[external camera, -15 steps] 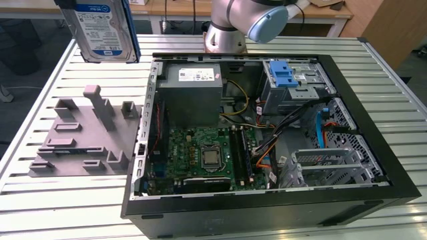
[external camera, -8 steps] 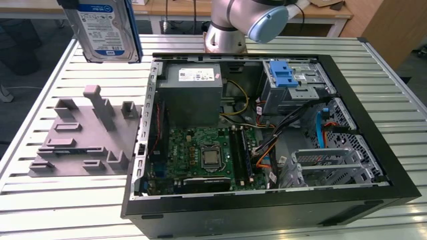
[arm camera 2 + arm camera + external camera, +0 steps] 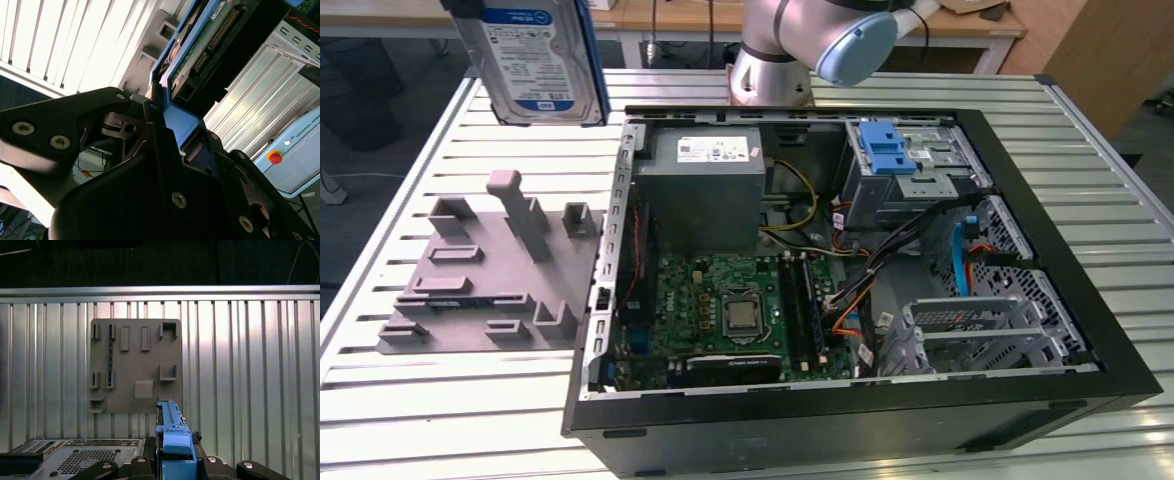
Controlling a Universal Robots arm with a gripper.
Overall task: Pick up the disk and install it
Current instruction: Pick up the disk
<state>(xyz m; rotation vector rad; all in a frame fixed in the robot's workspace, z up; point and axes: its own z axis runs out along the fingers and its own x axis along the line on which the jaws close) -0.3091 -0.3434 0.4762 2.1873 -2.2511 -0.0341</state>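
- Off the case (image 3: 854, 425), on the exterior view's left, a grey fixture (image 3: 487, 275) lies flat on the table (image 3: 1081, 140), just beside the case wall.
- Above that fixture, out past the case's far corner on the same side, there's the disk (image 3: 534, 55). It's clear of the table, label toward the camera, long axis upright.
- The gripper (image 3: 175, 120) is clenched on it. In the second wrist view the black fingers (image 3: 150, 112) pinch the blue carrier (image 3: 182, 122) from 2 sides, and the disk runs straight out from the jaws, away from the wrist.
- In the first wrist view the carrier's edge pokes out of the gripper toward the table. The fixture lies beyond it, and a corner of the case shows beside it.
- Into the case now: the power supply (image 3: 707, 185) sits against the far wall, the part of the case's insides nearest the disk. The board (image 3: 734, 300) is on the near side of it.
- Behind the case's far wall stands the arm (image 3: 781, 50).
- The cage (image 3: 907, 165) sits in the case's far corner on the exterior view's right, blue latch on top.
- The key relation: the disk hangs outside the case, well apart from the cage, with the power supply between the 2.
- My read: pickup done, install not yet.
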